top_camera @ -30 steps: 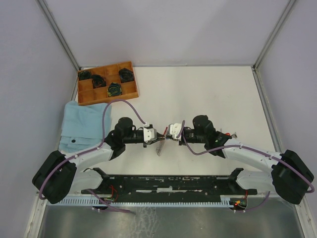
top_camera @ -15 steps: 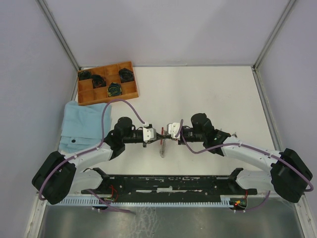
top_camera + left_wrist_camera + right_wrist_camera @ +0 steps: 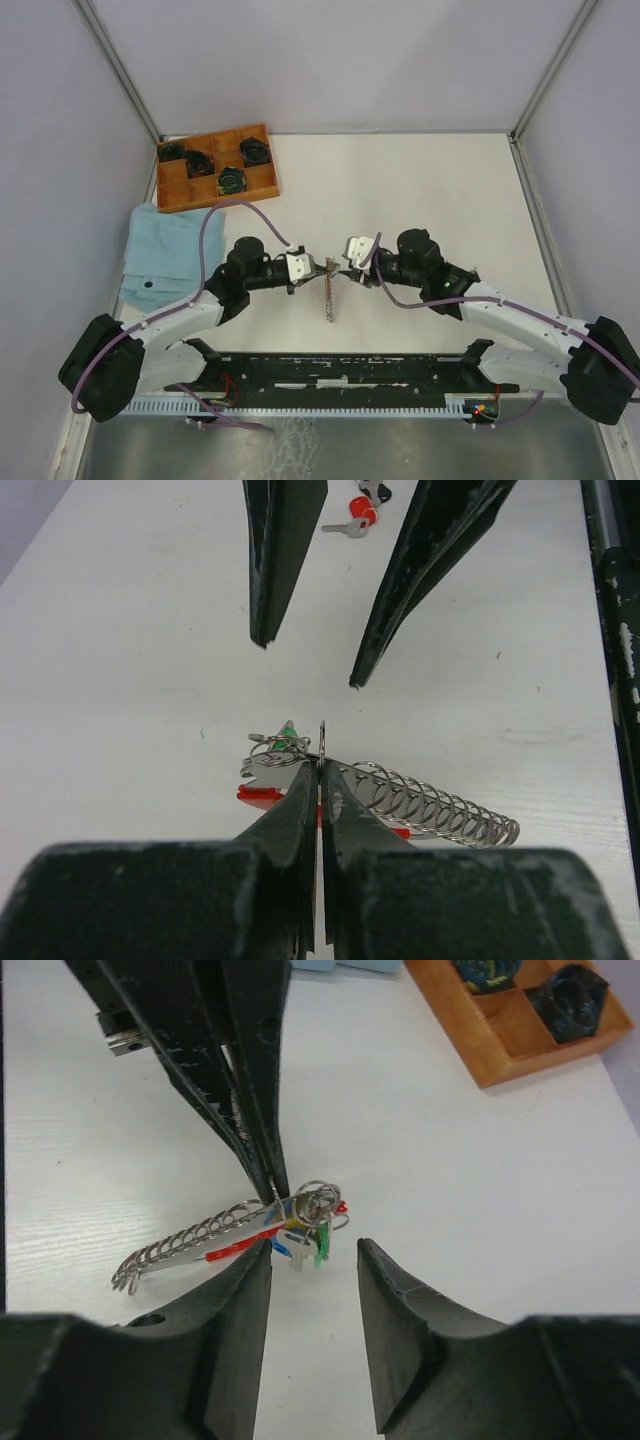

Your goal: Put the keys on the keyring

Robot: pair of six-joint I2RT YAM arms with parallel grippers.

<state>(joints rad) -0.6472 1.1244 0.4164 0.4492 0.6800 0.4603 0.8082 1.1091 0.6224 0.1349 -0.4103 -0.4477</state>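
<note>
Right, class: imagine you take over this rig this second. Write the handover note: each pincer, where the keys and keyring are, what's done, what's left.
Left pincer: shut on the keyring.
Right pincer: open, empty, facing the ring, just apart from it.
Keys: green-headed key and blue-headed key sit in the cluster at the ring, chain trailing. Red-headed key lies loose on the table, behind the right pincer.
Done: green and blue seem to be on.
Left: fetch and thread the red one.
</note>
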